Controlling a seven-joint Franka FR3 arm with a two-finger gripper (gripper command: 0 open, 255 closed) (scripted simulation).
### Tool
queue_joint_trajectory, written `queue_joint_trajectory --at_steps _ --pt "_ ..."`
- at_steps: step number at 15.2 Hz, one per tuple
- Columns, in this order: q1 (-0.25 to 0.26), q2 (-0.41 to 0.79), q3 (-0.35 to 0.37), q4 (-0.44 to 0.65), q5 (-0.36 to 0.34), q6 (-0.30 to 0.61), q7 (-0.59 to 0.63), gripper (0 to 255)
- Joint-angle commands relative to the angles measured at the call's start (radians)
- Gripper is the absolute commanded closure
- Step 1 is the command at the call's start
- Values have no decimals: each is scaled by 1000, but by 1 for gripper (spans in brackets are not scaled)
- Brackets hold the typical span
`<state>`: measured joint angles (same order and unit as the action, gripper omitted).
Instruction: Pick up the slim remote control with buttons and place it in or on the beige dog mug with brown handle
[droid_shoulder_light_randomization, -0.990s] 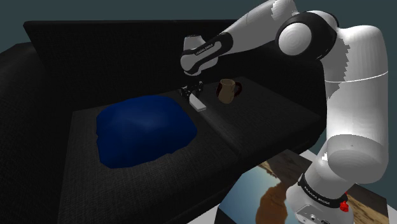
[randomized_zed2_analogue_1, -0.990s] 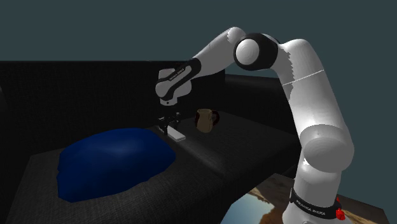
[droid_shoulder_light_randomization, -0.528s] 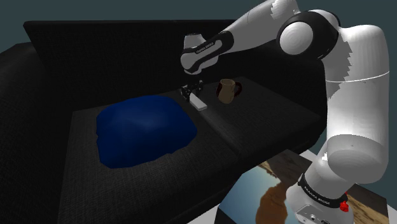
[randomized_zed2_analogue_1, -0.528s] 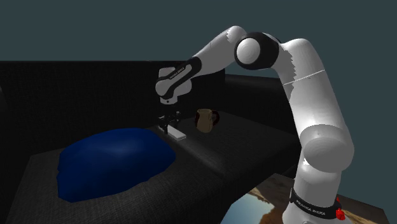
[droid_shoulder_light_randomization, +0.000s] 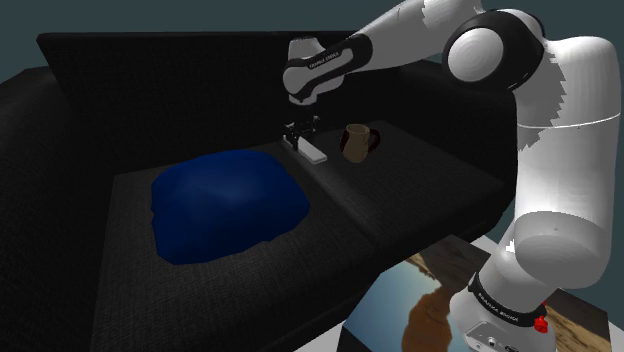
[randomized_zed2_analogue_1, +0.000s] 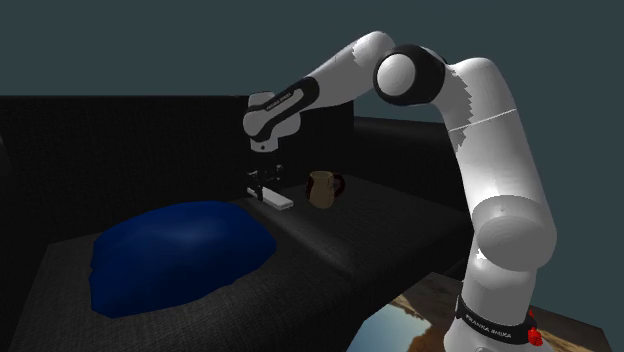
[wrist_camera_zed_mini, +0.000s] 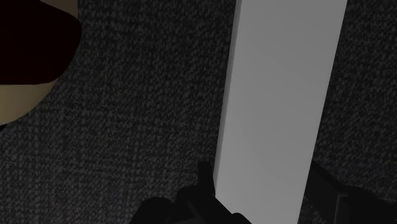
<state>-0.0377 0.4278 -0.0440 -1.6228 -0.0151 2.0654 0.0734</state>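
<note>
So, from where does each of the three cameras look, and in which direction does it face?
Shoulder view: beside and behind the robot's base, looking down over the sofa; the arm reaches up-left.
Second exterior view: lower, before the sofa, facing its backrest; the arm stands at that view's right.
Wrist view: on the hand, looking along the fingers clasping the remote; the beige mug is close by.
Both exterior views share the remote, mug and blue cushion.
</note>
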Motion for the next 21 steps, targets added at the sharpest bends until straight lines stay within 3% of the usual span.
queue_joint_trajectory --at_steps 1,21 --pt "-1 -10 0 17 0 -26 -1 255" --pt "-1 -54 -1 222 0 -275 -7 255"
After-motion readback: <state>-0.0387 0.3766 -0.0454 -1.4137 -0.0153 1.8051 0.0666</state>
